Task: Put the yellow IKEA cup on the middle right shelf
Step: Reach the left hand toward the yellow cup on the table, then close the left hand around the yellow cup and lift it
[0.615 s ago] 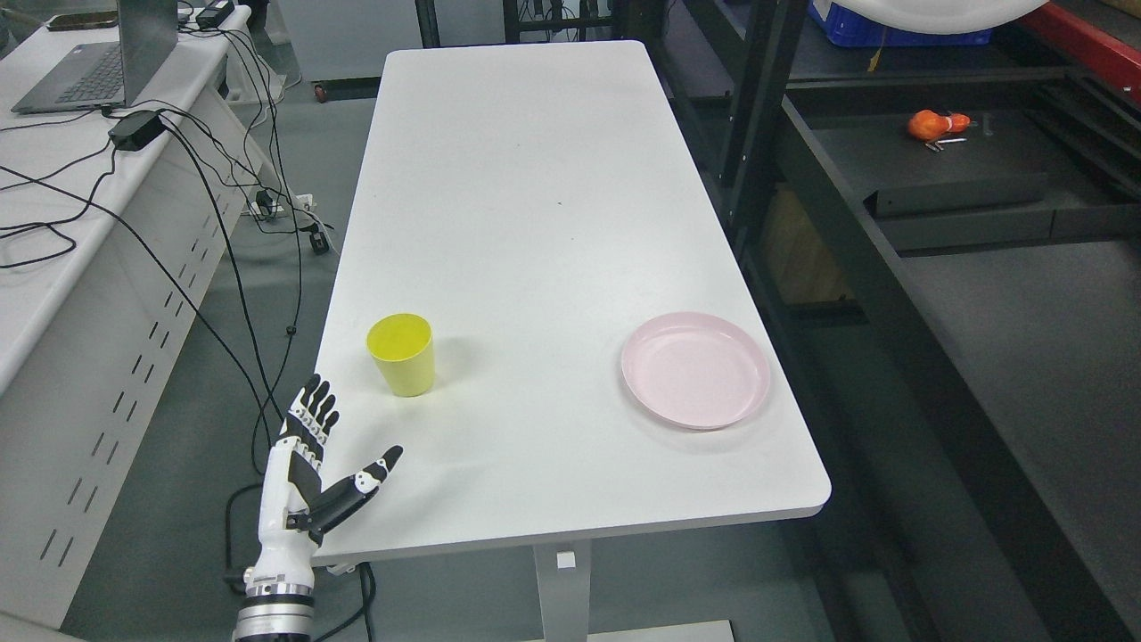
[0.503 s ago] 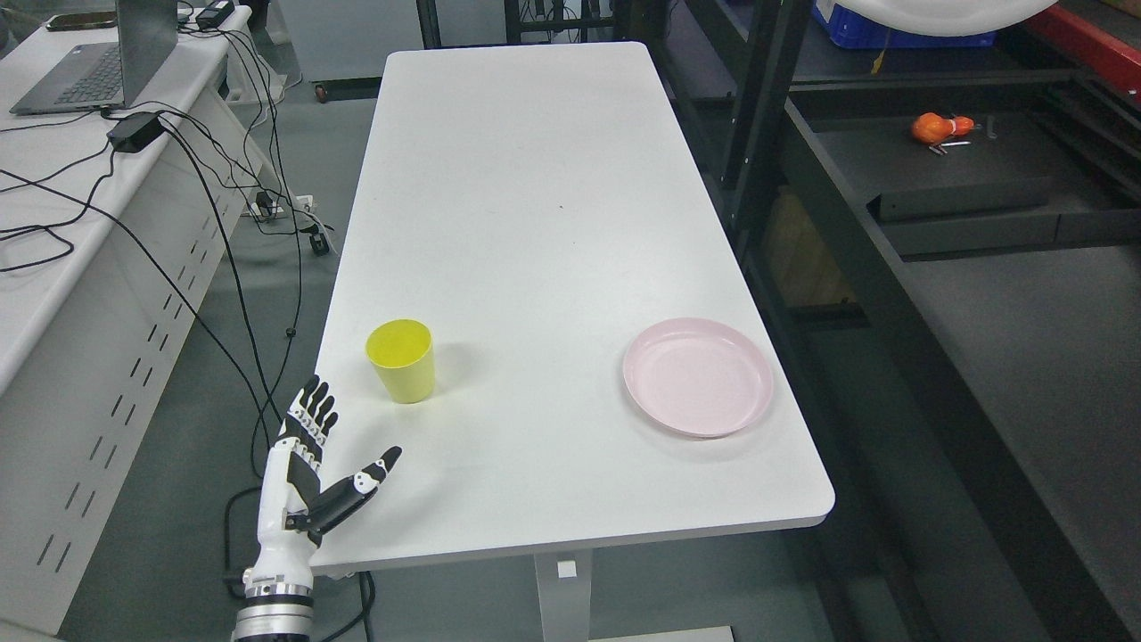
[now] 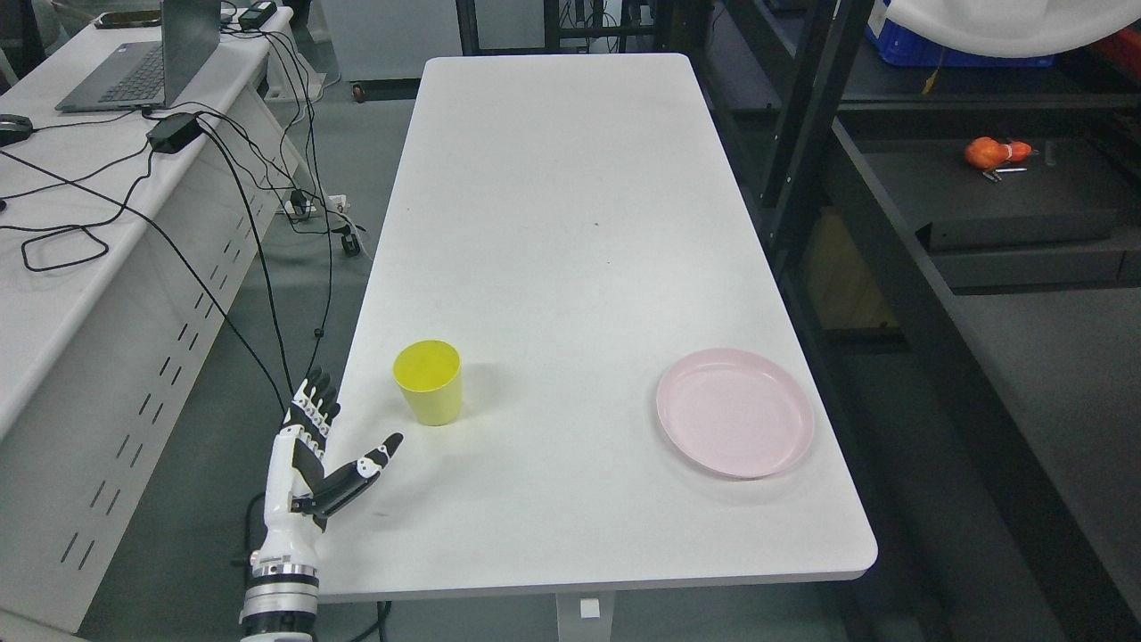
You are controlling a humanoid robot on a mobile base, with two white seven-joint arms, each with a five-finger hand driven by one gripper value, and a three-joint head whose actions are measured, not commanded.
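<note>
The yellow cup point(image 3: 429, 382) stands upright on the white table point(image 3: 570, 223), close to its left edge. My left hand point(image 3: 332, 439) hovers at the table's front left corner, below and left of the cup and apart from it. Its fingers point up and its thumb sticks out to the right, so it is open and holds nothing. The dark shelf rack point(image 3: 900, 267) runs along the table's right side. No right arm shows in the picture.
A pink plate point(image 3: 734, 424) lies near the table's right front edge. An orange object point(image 3: 991, 152) rests on a far shelf board. A desk point(image 3: 80, 223) with a laptop point(image 3: 147, 67) and hanging cables stands to the left.
The camera has shifted, moving the whole scene right and down in the picture. The cup and plate have not moved on the table. My left hand sits slightly closer to the cup.
</note>
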